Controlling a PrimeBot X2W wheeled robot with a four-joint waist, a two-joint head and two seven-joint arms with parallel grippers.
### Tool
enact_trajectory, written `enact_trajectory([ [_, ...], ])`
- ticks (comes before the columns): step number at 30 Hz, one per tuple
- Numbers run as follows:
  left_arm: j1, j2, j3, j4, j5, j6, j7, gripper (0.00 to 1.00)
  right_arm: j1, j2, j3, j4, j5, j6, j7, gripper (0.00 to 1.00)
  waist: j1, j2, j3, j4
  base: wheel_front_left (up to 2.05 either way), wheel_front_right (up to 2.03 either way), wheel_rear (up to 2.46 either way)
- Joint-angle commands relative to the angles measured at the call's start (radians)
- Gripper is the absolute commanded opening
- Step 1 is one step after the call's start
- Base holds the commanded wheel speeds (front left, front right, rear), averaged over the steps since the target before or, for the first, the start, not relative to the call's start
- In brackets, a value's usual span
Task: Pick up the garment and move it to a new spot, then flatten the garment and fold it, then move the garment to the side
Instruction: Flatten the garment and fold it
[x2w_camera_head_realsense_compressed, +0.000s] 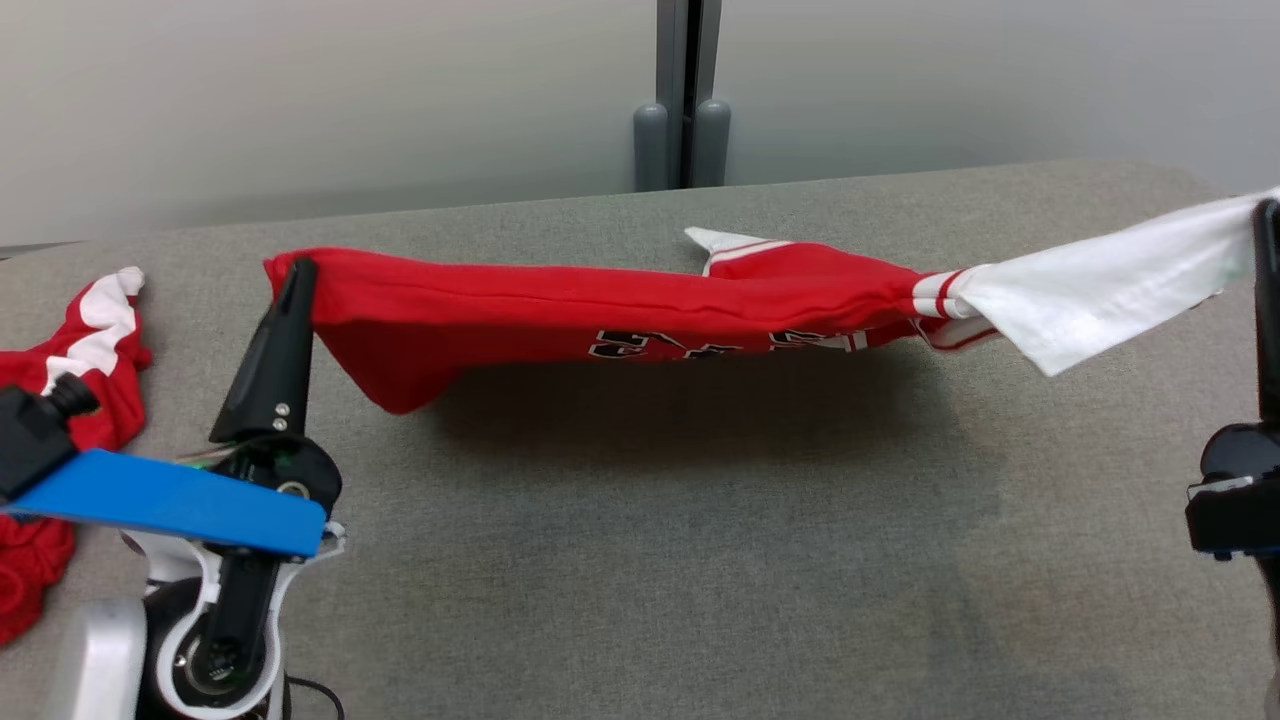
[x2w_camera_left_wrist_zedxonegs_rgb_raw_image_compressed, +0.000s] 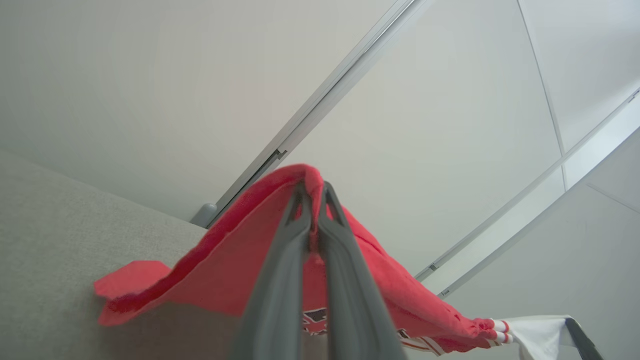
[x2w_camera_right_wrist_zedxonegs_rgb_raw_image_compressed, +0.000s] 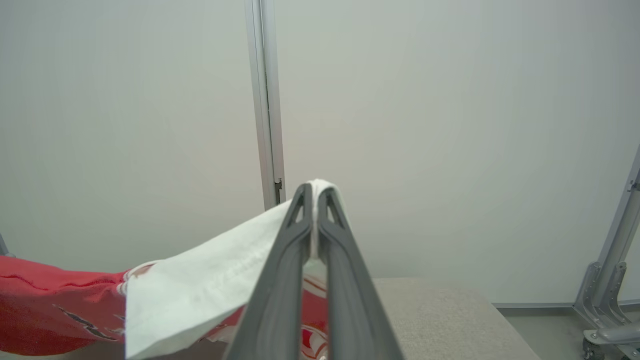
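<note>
Closest to the head camera, at the lower left, a flat blue plastic plate (x2w_camera_head_realsense_compressed: 170, 500) sits on the left arm's wrist, and the left tool (x2w_camera_head_realsense_compressed: 300, 268) (x2w_camera_left_wrist_zedxonegs_rgb_raw_image_compressed: 314, 187) reaches up from it. Its two long dark fingers are pressed together, pinching one end of the red knit fabric garment (x2w_camera_head_realsense_compressed: 520, 310) (x2w_camera_left_wrist_zedxonegs_rgb_raw_image_compressed: 220, 280) (x2w_camera_right_wrist_zedxonegs_rgb_raw_image_compressed: 50, 305). At the far right edge of that view, the right tool (x2w_camera_head_realsense_compressed: 1267, 215) (x2w_camera_right_wrist_zedxonegs_rgb_raw_image_compressed: 315, 187) is likewise closed tight, with a fold of the garment's white sleeve (x2w_camera_head_realsense_compressed: 1100, 285) (x2w_camera_right_wrist_zedxonegs_rgb_raw_image_compressed: 200, 290) gripped between its fingers. The garment is stretched out sideways between the two tools, held up over the middle of the grey felt-covered desk (x2w_camera_head_realsense_compressed: 640, 560), with a dark shadow beneath it. Red and white stripes band the sleeve's join, and black lettering shows partly along the lower edge. One red corner droops near the left tool, hanging in the air above the desk. A second crumpled red and white cloth (x2w_camera_head_realsense_compressed: 90, 350) lies on the desk at the far left, well apart from the held garment. Behind the desk stands a pale wall with a grey vertical post (x2w_camera_head_realsense_compressed: 682, 100).
</note>
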Motion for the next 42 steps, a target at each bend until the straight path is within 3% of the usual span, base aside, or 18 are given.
enact_trajectory([
  [1,-0.024,0.009,0.006,-0.037,-0.014,0.017,0.025,0.0,-0.028,-0.011,0.002,-0.026,-0.015,0.0,0.015,0.0,-0.0001,-0.0001,0.009,-0.001,0.0,0.0,0.0],
  [4,-0.057,0.038,0.022,-0.099,-0.031,0.055,0.08,0.0,-0.084,-0.037,0.013,-0.049,-0.029,0.0,0.057,0.0,-0.0001,-0.0001,0.04,-0.007,0.0,0.0,0.0],
  [7,-0.104,0.044,0.023,-0.088,-0.052,0.085,0.12,0.0,-0.156,-0.072,0.036,0.012,-0.021,0.0,0.09,0.0,-0.0001,-0.0001,0.083,-0.013,0.0,0.0,0.0],
  [11,-0.217,0.051,0.022,0.026,-0.037,0.112,0.135,0.0,-0.298,-0.119,0.103,0.213,0.006,0.0,0.124,0.0,-0.0001,-0.0001,0.171,-0.018,0.0,0.0,0.0],
  [12,-0.217,0.051,0.022,0.026,-0.037,0.112,0.135,0.0,-0.298,-0.119,0.103,0.213,0.006,0.0,0.124,0.0,-0.0001,-0.0001,0.171,-0.018,0.0,0.0,0.0],
  [16,-0.411,0.042,0.012,0.227,-0.002,0.123,0.117,0.0,-0.515,-0.157,0.191,0.46,0.042,0.0,0.098,0.0,-0.0001,-0.0001,0.27,-0.016,0.0,0.0,0.0],
  [22,-0.745,0.052,-0.015,0.51,0.102,0.078,0.007,0.0,-0.881,-0.185,0.272,0.773,-0.022,0.0,-0.142,0.0,-0.0001,-0.0001,0.335,-0.012,0.0,0.0,0.0],
  [30,-1.04,0.072,-0.02,0.661,0.193,-0.015,-0.18,0.0,-1.207,-0.212,0.277,0.948,-0.09,0.0,-0.518,0.0,-0.0001,-0.0001,0.331,-0.011,0.0,0.0,0.0],
  [35,-1.036,0.083,-0.026,0.696,0.206,-0.075,-0.261,0.0,-1.207,-0.248,0.27,0.96,-0.09,0.0,-0.573,0.0,-0.0001,-0.0001,0.348,-0.018,0.0,0.0,0.0],
  [42,-0.834,0.068,-0.049,0.791,0.196,-0.11,-0.356,0.0,-0.975,-0.248,0.372,1.042,0.003,0.0,-0.574,0.0,-0.0001,-0.0001,0.369,-0.031,0.0,0.0,0.0],
])
